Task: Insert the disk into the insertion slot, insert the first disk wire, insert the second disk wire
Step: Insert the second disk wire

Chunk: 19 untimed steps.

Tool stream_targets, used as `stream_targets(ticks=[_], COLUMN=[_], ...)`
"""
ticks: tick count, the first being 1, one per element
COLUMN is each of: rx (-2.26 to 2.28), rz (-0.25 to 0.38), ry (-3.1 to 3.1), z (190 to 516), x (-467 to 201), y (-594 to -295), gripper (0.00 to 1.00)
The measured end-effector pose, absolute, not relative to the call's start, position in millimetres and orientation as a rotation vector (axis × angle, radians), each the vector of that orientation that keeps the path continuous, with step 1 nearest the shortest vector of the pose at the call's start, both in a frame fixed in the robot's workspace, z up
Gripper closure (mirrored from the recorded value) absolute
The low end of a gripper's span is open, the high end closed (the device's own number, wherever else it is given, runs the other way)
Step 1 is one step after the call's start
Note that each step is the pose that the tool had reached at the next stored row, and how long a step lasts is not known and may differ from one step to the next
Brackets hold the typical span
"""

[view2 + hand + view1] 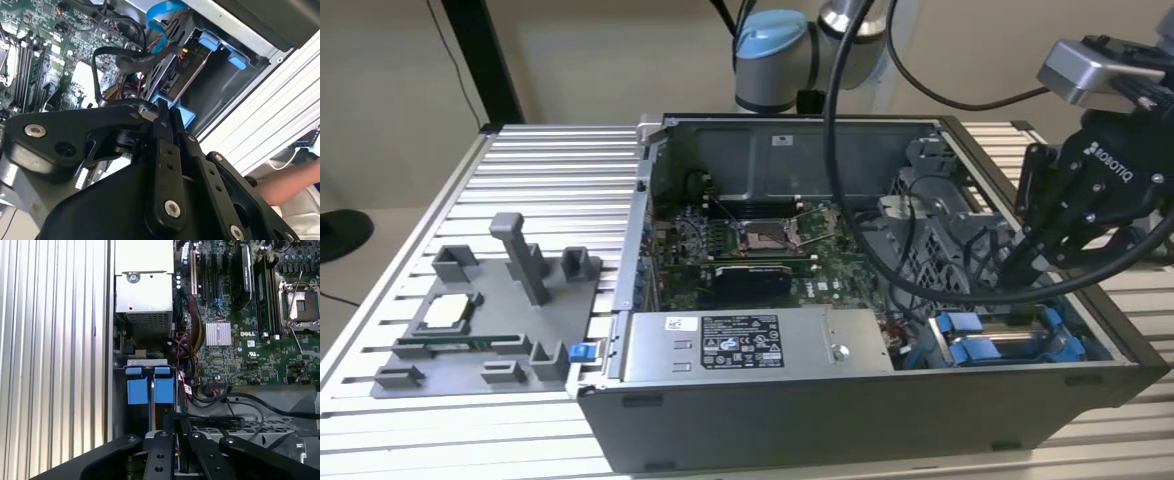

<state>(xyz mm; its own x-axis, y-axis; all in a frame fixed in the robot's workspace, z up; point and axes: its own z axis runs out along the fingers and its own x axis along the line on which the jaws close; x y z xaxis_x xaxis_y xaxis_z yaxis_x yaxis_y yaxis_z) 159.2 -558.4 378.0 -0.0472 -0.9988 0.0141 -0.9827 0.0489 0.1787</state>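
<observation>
One tool point(1014, 268), fingers pressed together with a black cable's end between them, hangs over the drive bay point(1014, 345) at the exterior view's right of the computer case point(854, 410). Disk point(182, 75) sits inside that bay, black cables point(130, 57) nearby.

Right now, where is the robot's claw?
In the exterior view the gripper reaches down into the computer case at that view's right, just above the blue-tabbed slot, beside the black cables.
</observation>
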Motion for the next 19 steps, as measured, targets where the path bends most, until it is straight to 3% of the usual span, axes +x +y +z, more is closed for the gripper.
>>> stream_targets(ticks=[19], rx=[2.2], rz=[0.03], ry=[-2.254], z=[372], x=[138], y=[-560], gripper=[1.0])
